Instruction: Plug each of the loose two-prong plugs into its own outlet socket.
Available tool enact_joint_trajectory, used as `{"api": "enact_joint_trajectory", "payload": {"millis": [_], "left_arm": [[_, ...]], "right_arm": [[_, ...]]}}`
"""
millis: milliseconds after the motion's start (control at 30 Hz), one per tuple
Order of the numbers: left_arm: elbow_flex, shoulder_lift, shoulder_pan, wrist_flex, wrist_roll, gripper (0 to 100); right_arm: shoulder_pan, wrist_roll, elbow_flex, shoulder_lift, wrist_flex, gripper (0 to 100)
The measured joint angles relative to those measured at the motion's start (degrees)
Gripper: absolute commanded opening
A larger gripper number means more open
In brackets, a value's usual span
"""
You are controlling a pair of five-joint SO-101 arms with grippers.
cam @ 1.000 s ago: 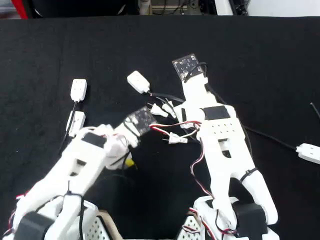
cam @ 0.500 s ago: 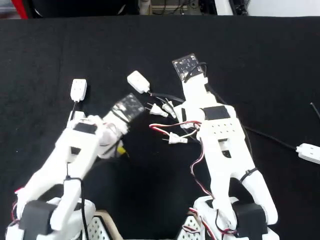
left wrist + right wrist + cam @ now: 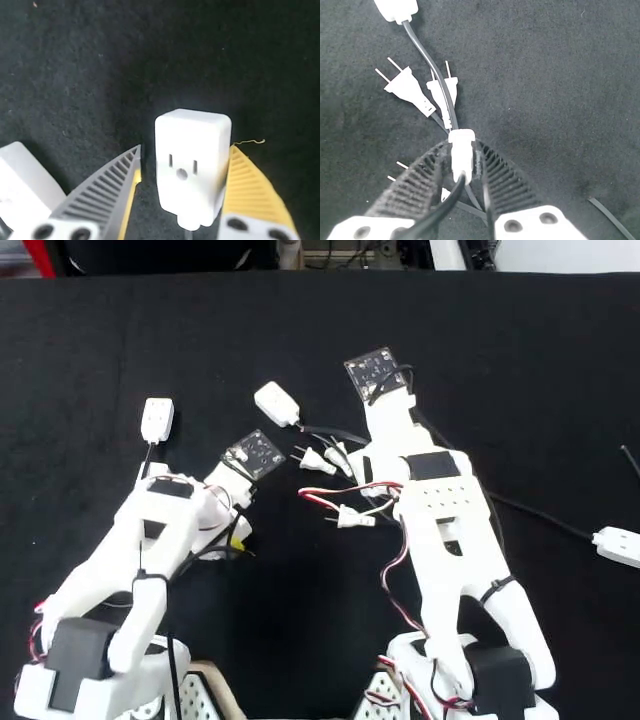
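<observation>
The step in hand looks like the pairing-up: one arm has a plug and the other is set to take a socket. The right gripper point(image 3: 462, 146) is clenched on a plug point(image 3: 462, 161), its ribbed fingers point(image 3: 502, 182) pressed to both sides of the white body. I cannot tell which way the prongs point. The left gripper point(image 3: 185, 150) is released, spread round a socket point(image 3: 192, 160) that lies on the table point(image 3: 75, 60) with its slotted face showing. The yellow finger point(image 3: 250, 182) is at one side, and the grey finger point(image 3: 102, 192) is apart from the other.

Next, I judge, the left jaws must close squarely on the socket so it cannot skid. Then the right arm must bring the plug round and line both prongs up with the slots (a small twist would miss them).

Just beyond the right gripper lie a loose plug point(image 3: 407, 89) and a second loose plug point(image 3: 441, 91), with a black cable point(image 3: 427, 55) running beside them to a near socket point(image 3: 277, 402). A third plug point(image 3: 352, 521) lies by the right arm. A side socket point(image 3: 157, 418) and a far socket point(image 3: 618, 545) sit well apart. The cable and the crowded plugs could drag along when the held plug lifts. A white block point(image 3: 22, 177) sits beside the left gripper, and I cannot tell what it is.
</observation>
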Motion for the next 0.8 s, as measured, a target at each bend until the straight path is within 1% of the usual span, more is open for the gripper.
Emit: {"api": "enact_joint_trajectory", "payload": {"millis": [133, 367, 600, 667, 800], "left_arm": [[-0.09, 0.26, 0.00, 0.00, 0.00, 25], [-0.88, 0.26, 0.18, 0.70, 0.70, 11], [-3.60, 0.35, 0.09, 6.15, 0.88, 9], [-3.60, -0.35, 1.58, 8.35, 0.88, 7], [-1.32, -6.59, 9.05, 12.75, 0.88, 7]], "right_arm": [[0.00, 0.00, 0.00, 0.00, 0.00, 1.2], [0.00, 0.00, 0.00, 0.00, 0.00, 1.2], [0.00, 0.00, 0.00, 0.00, 0.00, 1.2], [0.00, 0.00, 0.00, 0.00, 0.00, 1.2], [0.00, 0.00, 0.00, 0.00, 0.00, 1.2]]}}
